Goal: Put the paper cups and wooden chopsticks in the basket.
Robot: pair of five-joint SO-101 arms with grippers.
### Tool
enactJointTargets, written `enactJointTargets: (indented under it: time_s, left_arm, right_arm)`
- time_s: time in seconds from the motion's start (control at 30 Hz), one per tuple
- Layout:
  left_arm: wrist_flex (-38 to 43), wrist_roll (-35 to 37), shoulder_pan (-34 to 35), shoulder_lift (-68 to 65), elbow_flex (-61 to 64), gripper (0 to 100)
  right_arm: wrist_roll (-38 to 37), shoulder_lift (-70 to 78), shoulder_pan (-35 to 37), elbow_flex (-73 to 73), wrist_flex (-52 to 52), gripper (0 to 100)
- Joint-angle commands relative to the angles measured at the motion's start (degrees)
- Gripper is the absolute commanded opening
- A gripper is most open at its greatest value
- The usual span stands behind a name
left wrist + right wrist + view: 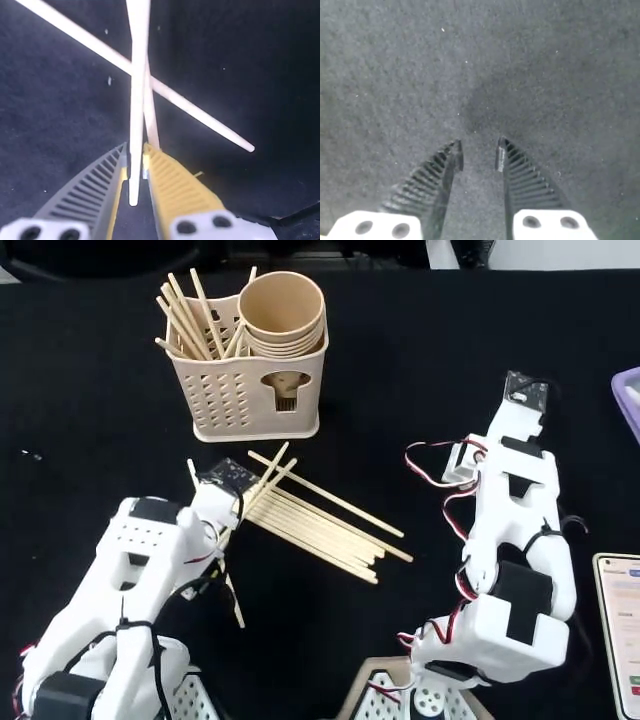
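While your left gripper (232,486) sits at centre-left of the high view, its jaws are pinched tight on a chopstick (136,100). In the left wrist view that stick runs straight out from between the grey and yellow fingers (170,185). A second stick is tucked just behind it, and you cannot tell whether that one is gripped too. A crossing chopstick (200,117) lies on the black table (450,360) underneath, slanting across the held one. Just right of that gripper, the loose chopsticks (325,525) lie fanned in the middle of the frame, touching one another. Look to the upper left and the basket (255,405) stands upright: the paper cups (283,305) are stacked in its right compartment, and the standing chopsticks (190,315) lean in its left one. Over on the right side, your right gripper (525,390) points down at the bare cloth, its jaws a narrow gap apart and gripping nothing.
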State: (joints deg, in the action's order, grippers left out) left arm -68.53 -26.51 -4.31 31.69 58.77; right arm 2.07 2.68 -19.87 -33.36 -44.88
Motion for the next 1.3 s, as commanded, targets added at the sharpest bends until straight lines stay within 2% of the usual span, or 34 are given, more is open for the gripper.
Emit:
enactJointTargets:
  time_s: [0.0,0.2,0.6,0.87,1.03,1.1,1.27]
  left_arm:
    - [-2.3,-0.5,0.0,1.4,-5.1,11]
    - [-1.1,1.9,-0.2,0.8,-5.7,14]
    - [11.8,3.5,-0.2,0.8,2.6,15]
    - [10.4,3.3,-1.3,0.9,2.6,14]
    - [10.1,3.5,-6.5,1.4,5.3,2]
    - [9.6,3.6,-8.0,1.5,5.1,4]
    - [2.3,5.9,-9.5,1.5,-1.3,3]
  right_arm:
    - [0.6,-0.2,-0.4,2.9,-0.2,11.6]
    - [0.6,-0.2,-0.4,2.9,-0.2,11.6]
    - [0.5,-0.2,-0.4,2.9,-0.2,11.6]
    - [0.5,-0.2,-0.4,2.9,-0.2,11.6]
    - [0.5,-0.2,-0.4,2.9,-0.2,11.6]
    - [0.5,-0.2,-0.4,2.9,-0.2,11.6]
    - [0.5,-0.2,-0.4,2.9,-0.2,11.6]
